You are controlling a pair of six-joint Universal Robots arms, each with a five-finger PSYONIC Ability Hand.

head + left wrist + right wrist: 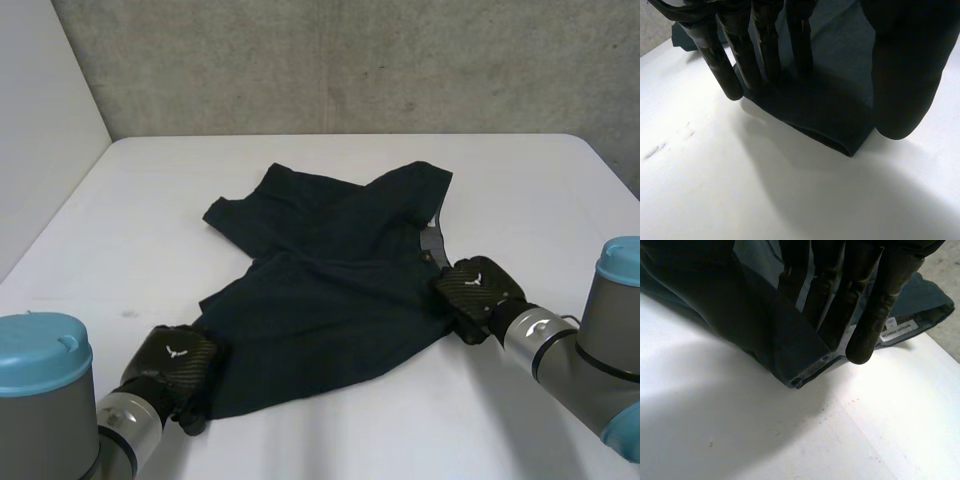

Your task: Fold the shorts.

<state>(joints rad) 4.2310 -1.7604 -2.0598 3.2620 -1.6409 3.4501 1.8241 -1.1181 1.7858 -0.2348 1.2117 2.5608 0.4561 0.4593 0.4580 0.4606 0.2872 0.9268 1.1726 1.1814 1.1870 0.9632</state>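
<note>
Dark navy shorts (330,280) lie crumpled in the middle of the white table (530,190). My left hand (175,362) is at the near left hem corner of one leg. In its wrist view the straight fingers (722,70) rest their tips on the hem (830,120), and the thumb (910,75) stands apart over the corner. My right hand (478,290) is at the waistband on the right side. There its fingers (875,315) and thumb (695,295) pinch the waistband corner (805,367), near a white label (897,331).
A concrete wall (350,60) runs along the table's far edge and a white panel (40,120) stands at the left. Small dark marks (128,313) dot the table near my left hand. Bare table surrounds the shorts on all sides.
</note>
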